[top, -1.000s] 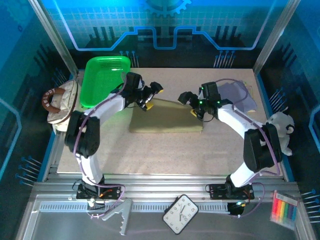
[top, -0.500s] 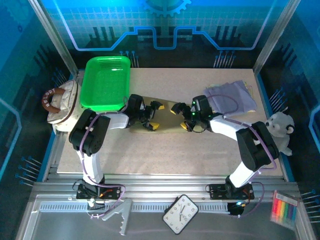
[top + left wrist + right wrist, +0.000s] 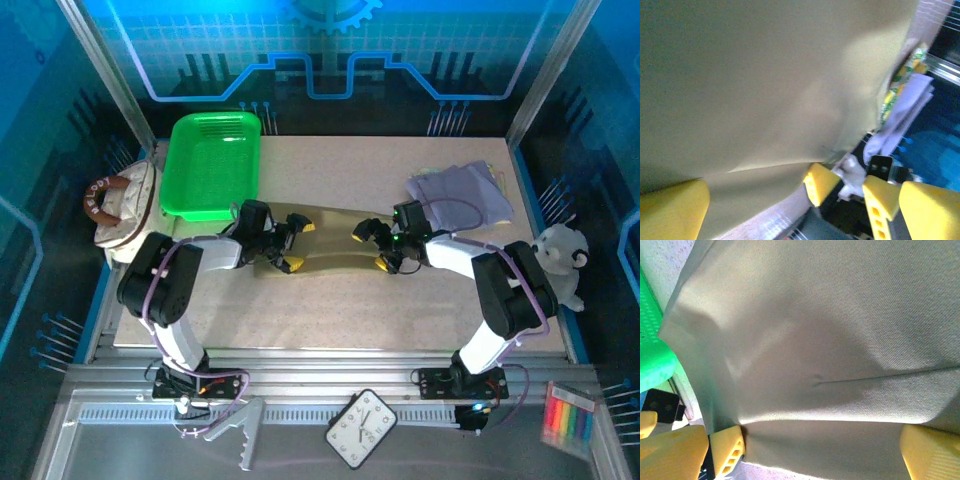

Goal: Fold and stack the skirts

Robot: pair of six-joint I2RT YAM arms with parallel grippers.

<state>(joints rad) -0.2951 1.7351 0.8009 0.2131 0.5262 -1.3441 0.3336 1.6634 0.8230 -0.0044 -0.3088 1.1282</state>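
Observation:
The khaki-tan skirt (image 3: 330, 250) lies folded in a narrow strip at mid-table. My left gripper (image 3: 292, 246) sits low at its left end and my right gripper (image 3: 373, 248) at its right end, both open and facing each other. In the left wrist view the tan cloth (image 3: 740, 75) spreads between my wide-apart yellow fingers (image 3: 670, 207). The right wrist view has the same cloth (image 3: 840, 315) lying between its fingers (image 3: 677, 445). The lavender-grey skirt (image 3: 462, 188) lies folded at the far right. A yellow-green printed skirt (image 3: 895, 85) peeks from beneath the lavender one (image 3: 907, 105).
A green tray (image 3: 210, 165) stands at the far left, just behind the left arm. The cream handbag (image 3: 115, 200) rests off the table's left edge and a white plush toy (image 3: 560, 258) off the right. A clock (image 3: 360, 425) and markers (image 3: 570, 415) lie on the near shelf.
Both arms have dropped low and drawn toward the near side, from above the khaki skirt's far edge to its two ends. The skirt looks about as wide as before. Both jaws stayed open.

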